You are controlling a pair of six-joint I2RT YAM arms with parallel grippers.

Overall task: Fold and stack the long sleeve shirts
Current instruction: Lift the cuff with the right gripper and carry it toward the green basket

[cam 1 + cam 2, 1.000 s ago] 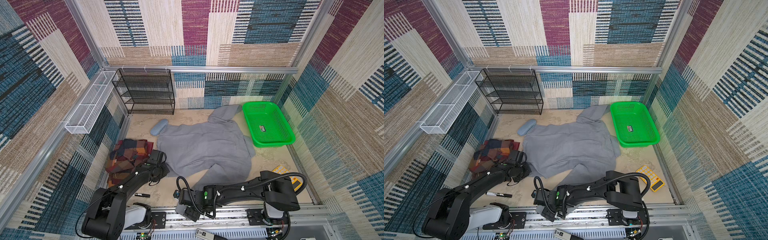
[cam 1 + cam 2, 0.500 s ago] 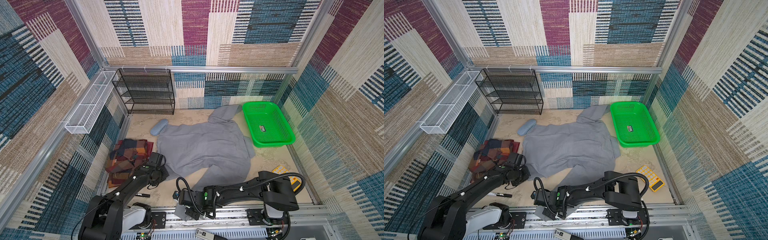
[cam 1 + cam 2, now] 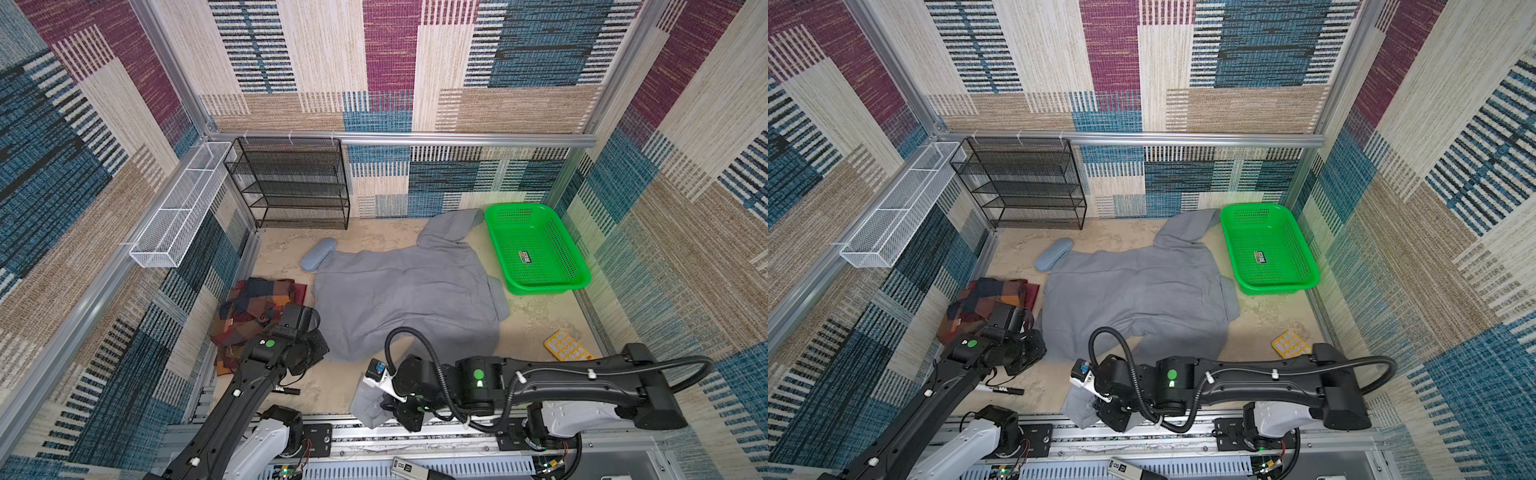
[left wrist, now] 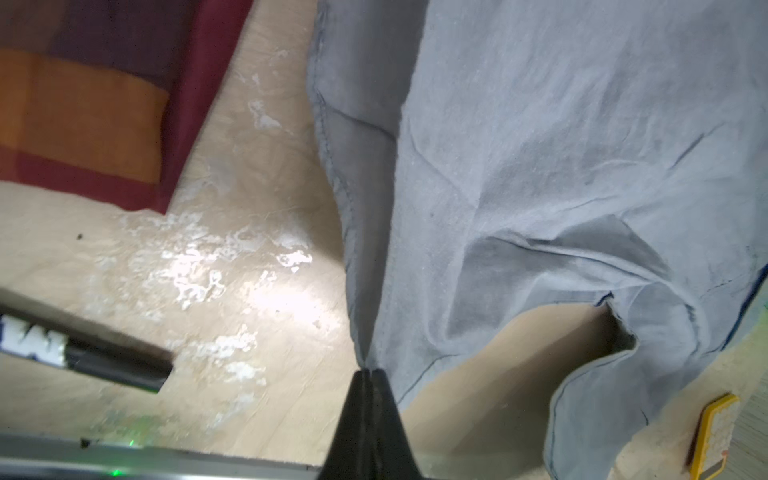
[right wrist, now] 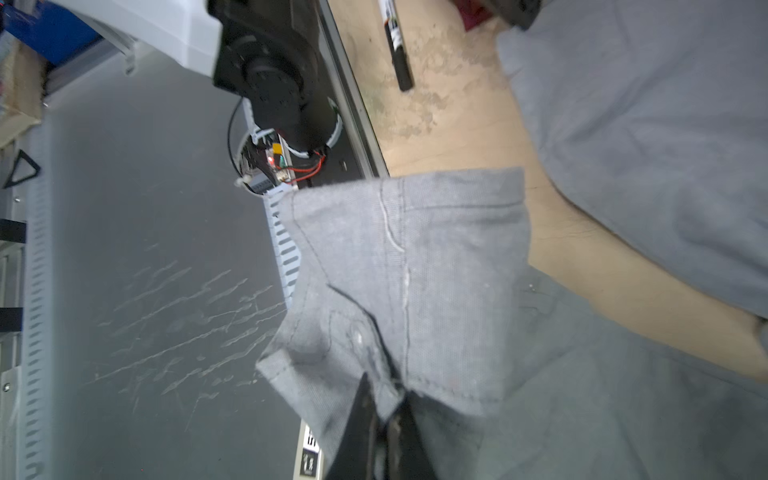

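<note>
Left wrist view: left gripper (image 4: pixel 368 374) pinches the grey shirt's (image 4: pixel 540 145) hem. The right gripper (image 5: pixel 384 403) pinches its cuff (image 5: pixel 407 270).

A spread shirt (image 3: pixel 407 299) lies across the middle of the surface (image 3: pixel 374 237). One sleeve reaches back beside the basket (image 3: pixel 540 289) at the rear right. The other runs forward over the front edge, its cuff pinched in the right tool (image 5: pixel 384 390). The left tool (image 4: pixel 368 372) grips the shirt's near left corner. A folded shirt (image 3: pixel 249 307) lies to its left, a case (image 3: pixel 318 253) just behind it, a rack (image 3: pixel 291 183) at the rear left, a marker (image 3: pixel 1000 390) front left and a calculator (image 3: pixel 567 345) front right.
</note>
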